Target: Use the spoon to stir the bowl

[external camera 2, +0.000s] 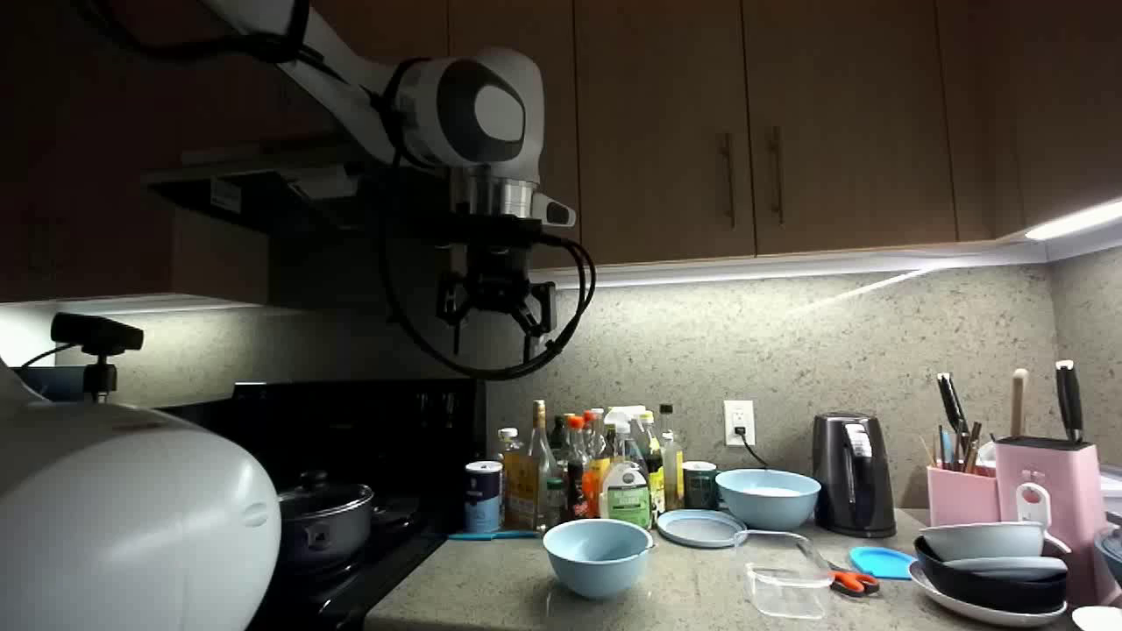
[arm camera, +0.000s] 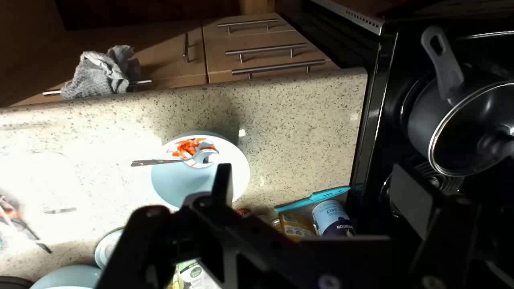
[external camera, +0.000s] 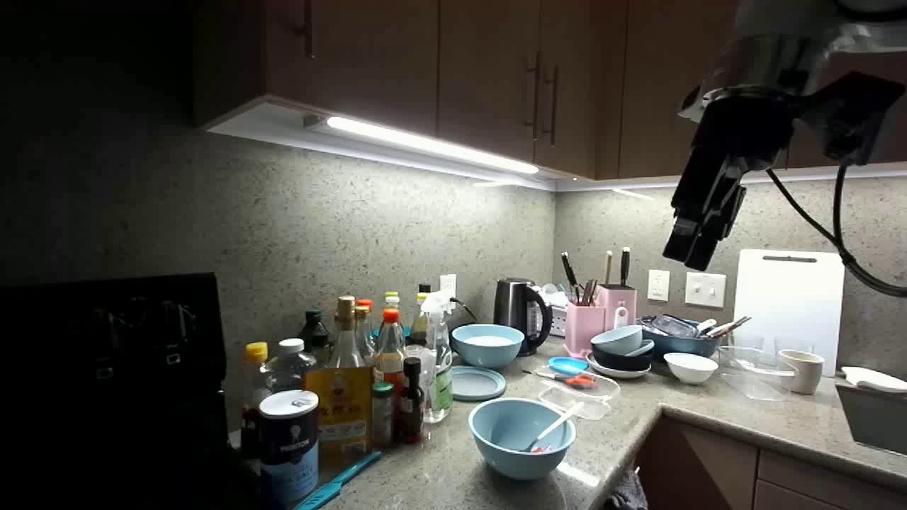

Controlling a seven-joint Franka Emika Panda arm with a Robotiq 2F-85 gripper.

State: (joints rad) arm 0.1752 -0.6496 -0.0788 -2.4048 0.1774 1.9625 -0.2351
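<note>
A robot gripper (external camera 2: 492, 343) hangs high, fingers wide apart, and a spoon (external camera: 555, 428) leans in the blue bowl (external camera: 517, 465) below.

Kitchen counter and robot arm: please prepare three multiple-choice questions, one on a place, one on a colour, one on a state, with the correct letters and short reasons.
1. Where is the spoon?
A) In the pot
B) In the nearer light blue bowl
C) Beside the kettle

2. What colour is the knife block?
A) Yellow
B) Green
C) Pink

3. How is the end effector?
A) Open, empty
B) Shut, empty
C) Shut on the spoon

1. B, the wrist view shows its head inside the bowl.
2. C, it is pink in both exterior views.
3. A, its jaws stand apart with nothing between them.
</note>
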